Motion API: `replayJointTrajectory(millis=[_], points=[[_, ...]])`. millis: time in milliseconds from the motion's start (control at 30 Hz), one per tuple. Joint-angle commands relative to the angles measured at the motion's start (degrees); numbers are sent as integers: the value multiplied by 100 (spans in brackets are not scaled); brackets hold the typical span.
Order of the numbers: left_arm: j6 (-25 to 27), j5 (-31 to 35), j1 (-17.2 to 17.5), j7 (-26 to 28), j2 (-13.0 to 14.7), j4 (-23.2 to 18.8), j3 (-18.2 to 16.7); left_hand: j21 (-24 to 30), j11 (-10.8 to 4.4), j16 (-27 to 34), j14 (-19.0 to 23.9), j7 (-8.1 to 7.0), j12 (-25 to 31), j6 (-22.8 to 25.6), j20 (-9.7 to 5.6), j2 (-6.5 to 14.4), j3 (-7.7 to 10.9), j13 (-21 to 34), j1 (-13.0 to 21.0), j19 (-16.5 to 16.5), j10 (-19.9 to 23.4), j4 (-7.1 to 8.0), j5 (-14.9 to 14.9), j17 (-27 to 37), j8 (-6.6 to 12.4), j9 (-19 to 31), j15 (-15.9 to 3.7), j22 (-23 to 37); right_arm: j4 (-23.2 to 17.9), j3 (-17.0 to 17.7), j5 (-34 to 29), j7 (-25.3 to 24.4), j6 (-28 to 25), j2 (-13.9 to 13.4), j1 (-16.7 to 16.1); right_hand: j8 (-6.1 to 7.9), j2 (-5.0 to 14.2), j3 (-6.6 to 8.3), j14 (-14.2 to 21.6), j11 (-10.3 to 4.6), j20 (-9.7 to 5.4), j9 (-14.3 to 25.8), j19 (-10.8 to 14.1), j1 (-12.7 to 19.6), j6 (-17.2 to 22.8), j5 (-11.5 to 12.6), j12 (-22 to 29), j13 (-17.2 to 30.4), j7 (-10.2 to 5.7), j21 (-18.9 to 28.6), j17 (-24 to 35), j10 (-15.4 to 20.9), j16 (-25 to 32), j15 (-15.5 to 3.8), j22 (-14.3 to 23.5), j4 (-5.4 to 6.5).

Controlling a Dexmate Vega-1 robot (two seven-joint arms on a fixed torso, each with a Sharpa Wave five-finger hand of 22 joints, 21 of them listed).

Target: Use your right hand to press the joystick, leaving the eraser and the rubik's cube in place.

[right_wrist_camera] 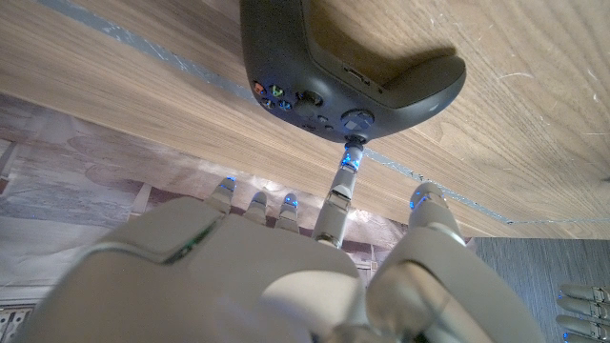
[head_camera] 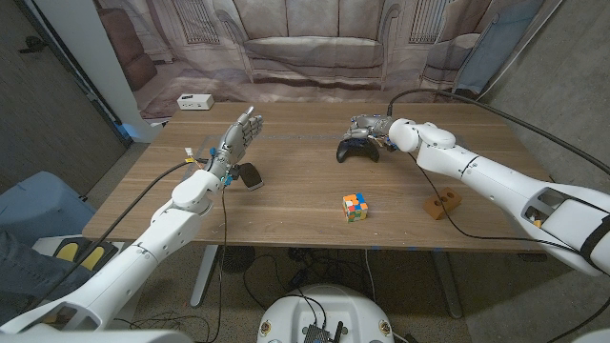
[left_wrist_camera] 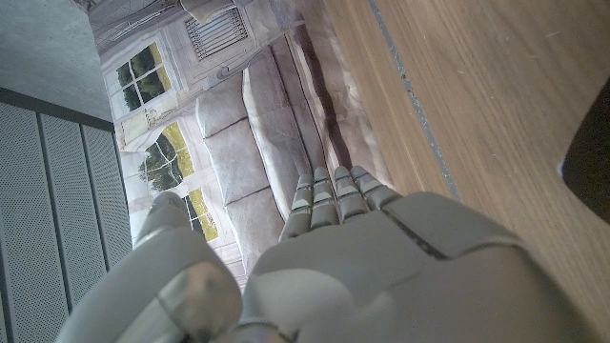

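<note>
A black game controller point(head_camera: 355, 151) lies at the far middle of the table, with my right hand point(head_camera: 374, 127) just above and behind it. In the right wrist view one fingertip point(right_wrist_camera: 346, 164) of the right hand point(right_wrist_camera: 305, 276) touches the controller's joystick point(right_wrist_camera: 355, 140); the other fingers stay back off the controller point(right_wrist_camera: 353, 57). The rubik's cube point(head_camera: 355, 206) sits near the table's middle front. A black flat eraser point(head_camera: 251, 176) lies by my left hand point(head_camera: 236, 141), which is raised off the table with its fingers spread and holds nothing.
A small brown block point(head_camera: 443, 204) sits at the front right under my right forearm. A white power strip point(head_camera: 194, 101) lies on the table at its far left corner. A black cable point(head_camera: 448, 93) runs along the far right edge. The eraser's dark edge point(left_wrist_camera: 589, 152) shows beside my left hand point(left_wrist_camera: 381, 257).
</note>
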Motion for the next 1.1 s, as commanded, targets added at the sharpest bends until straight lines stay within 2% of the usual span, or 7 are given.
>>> replayJointTrajectory(millis=[33,1100], points=[[34,-6,31,22,14,-48,-7,-11,-16,-13,-16,-17,3,21,10,28,14,-6,18,-20,-4,-18,-18,30,1,33,30,27,-27,15,23,6,-59,-47,-65,37,2,27,-370,11,42,16,-76,54,52,11,16,18,-2,54,5,30,52,-19,34,3],[39,6,96,77,17,-108,-13,-15,0,-15,-37,-21,-6,15,20,35,7,-6,11,-59,-40,-29,-18,30,-1,33,37,28,-103,-14,-98,-56,-73,-86,-151,16,-6,40,-341,-20,45,16,-20,69,194,12,7,18,14,57,2,118,45,-34,34,0]])
